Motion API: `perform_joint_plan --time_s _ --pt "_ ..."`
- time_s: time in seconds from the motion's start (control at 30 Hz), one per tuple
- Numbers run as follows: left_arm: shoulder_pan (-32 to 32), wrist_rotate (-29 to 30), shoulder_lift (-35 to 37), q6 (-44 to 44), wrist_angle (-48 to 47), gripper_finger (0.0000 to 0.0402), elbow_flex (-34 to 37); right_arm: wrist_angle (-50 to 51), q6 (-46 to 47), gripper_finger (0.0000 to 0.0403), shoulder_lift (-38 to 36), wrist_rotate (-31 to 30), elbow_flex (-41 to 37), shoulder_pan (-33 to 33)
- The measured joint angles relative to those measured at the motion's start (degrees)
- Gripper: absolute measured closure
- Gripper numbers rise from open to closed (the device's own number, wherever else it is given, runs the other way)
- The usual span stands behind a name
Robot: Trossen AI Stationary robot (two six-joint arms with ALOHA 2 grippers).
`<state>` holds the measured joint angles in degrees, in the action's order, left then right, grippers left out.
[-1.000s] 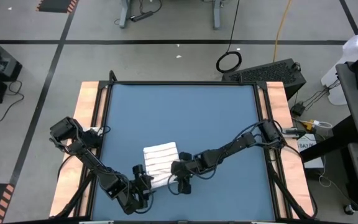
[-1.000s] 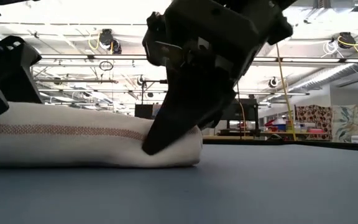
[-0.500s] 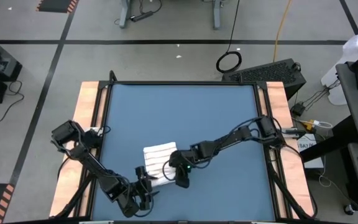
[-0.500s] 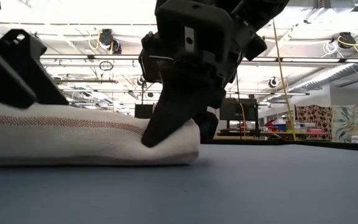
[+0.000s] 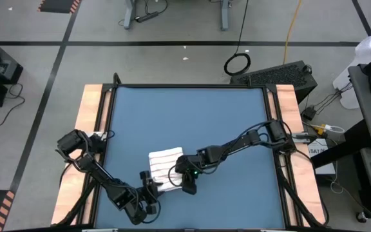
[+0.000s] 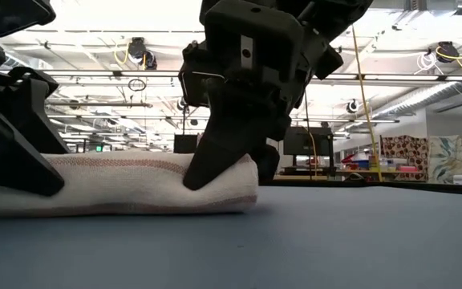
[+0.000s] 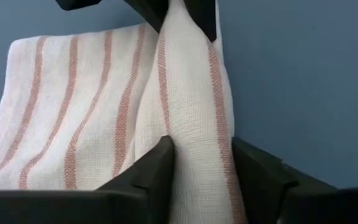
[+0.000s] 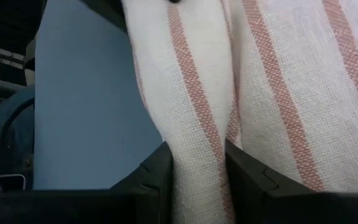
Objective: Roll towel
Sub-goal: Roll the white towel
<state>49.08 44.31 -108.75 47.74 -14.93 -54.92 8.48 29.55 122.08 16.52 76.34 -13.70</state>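
The towel [image 5: 165,166] sits folded up near the near edge of the blue tabletop [image 5: 192,122], no containers around. Left gripper [image 7: 201,163] and right gripper [image 8: 197,163] both reach low from opposite ends, each with fingers pinched on the same raised towel fold.

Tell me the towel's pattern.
White towel with narrow reddish parallel stripes, clearest in the left wrist view.
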Motion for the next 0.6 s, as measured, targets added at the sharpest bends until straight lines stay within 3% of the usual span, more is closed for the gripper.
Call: perform_joint_plan --time_s 0.17,0.27,0.43,0.6 --pt "-0.6 0.0 0.0 1.4 -0.3 0.0255 0.0 0.0 -4.3 0.0292 -0.2 -3.6 0.0 -1.7" --pt "-1.7 -3.4 0.2 2.9 -0.7 0.0256 0.0 0.3 -8.6 0.0269 -1.2 -8.1 0.0 -3.6" --pt "-3.0 -6.6 0.2 4.2 -1.1 0.0256 0.0 2.2 -16.9 0.0210 -4.2 -19.2 -0.4 -8.4" --pt "-3.6 -8.6 1.7 4.3 -1.8 0.0256 0.0 2.4 -27.8 0.0162 -5.5 -35.0 -0.3 -15.2"
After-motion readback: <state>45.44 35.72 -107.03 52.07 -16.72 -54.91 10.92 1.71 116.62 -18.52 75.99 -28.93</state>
